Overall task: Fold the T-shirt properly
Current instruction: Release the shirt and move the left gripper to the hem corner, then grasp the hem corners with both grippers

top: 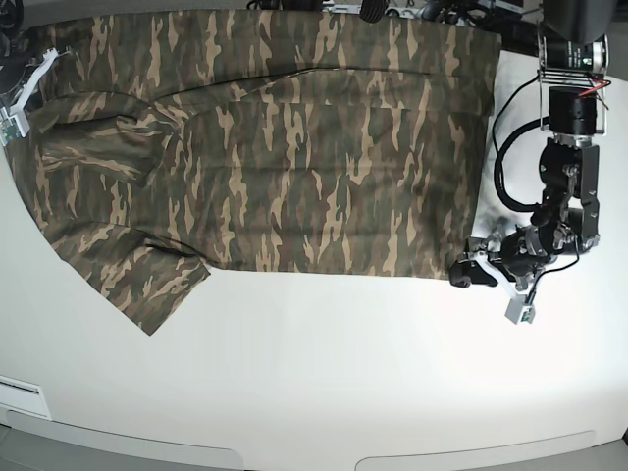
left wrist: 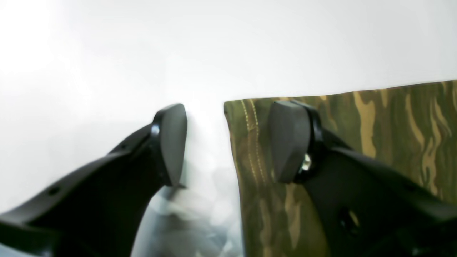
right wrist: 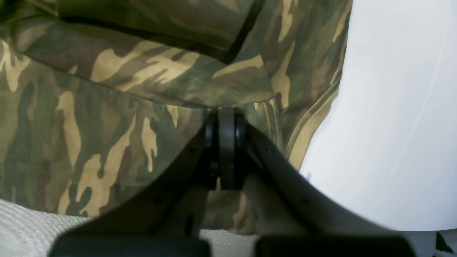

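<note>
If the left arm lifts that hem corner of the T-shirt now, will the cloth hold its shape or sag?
Likely sag: the T-shirt lies limp and flat, with soft folds and a creased sleeve. It probably drags rather than slides freely, since a large area rests on the white table. The open left end effector straddles only the stitched hem corner, so the rest would trail.

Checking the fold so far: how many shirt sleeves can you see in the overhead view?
2: a sleeve sticks out at the T-shirt's lower left corner. The other lies on top of the folded cloth at the upper left.
</note>
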Controlling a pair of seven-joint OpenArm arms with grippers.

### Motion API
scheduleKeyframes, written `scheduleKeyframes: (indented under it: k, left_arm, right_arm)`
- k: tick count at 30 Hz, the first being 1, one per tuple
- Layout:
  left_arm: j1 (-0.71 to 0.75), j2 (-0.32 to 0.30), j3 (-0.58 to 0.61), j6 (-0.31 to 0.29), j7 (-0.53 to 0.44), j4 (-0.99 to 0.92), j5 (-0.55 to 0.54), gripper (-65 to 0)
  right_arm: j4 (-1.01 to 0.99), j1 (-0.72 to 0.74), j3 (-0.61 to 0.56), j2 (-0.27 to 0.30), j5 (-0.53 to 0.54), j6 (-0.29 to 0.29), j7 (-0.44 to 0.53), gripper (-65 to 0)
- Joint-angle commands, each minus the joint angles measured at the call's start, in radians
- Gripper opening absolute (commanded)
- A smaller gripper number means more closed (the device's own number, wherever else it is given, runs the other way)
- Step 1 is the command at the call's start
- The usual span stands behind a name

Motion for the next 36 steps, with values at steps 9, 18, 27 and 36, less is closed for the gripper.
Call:
scheduleKeyframes:
  k: [9,18,27,36]
  left_arm:
    - [0.006,0.06,0.001,-0.029,0.129,0.007,0.003,-26.9]
    - [0.03,0.066,0.001,-0.028,0.136,0.007,-0.019,-52.2]
    - [0.025,0.067,0.001,-0.028,0.125,0.008,0.012,-65.0]
    - [0.025,0.067,0.001,-0.028,0.103,0.007,0.084,-65.0]
  right_arm:
    - [0.013,0.0,0.012,0.017,0.001,-0.014,0.019,-65.0]
    - [0.013,0.047,0.012,0.017,0.026,-0.014,0.019,-65.0]
    - [0.013,0.183,0.012,0.017,0.018,-0.011,0.055,-55.6]
    - [-0.089,0.454,0.011,0.017,-0.03,-0.045,0.183,-24.3]
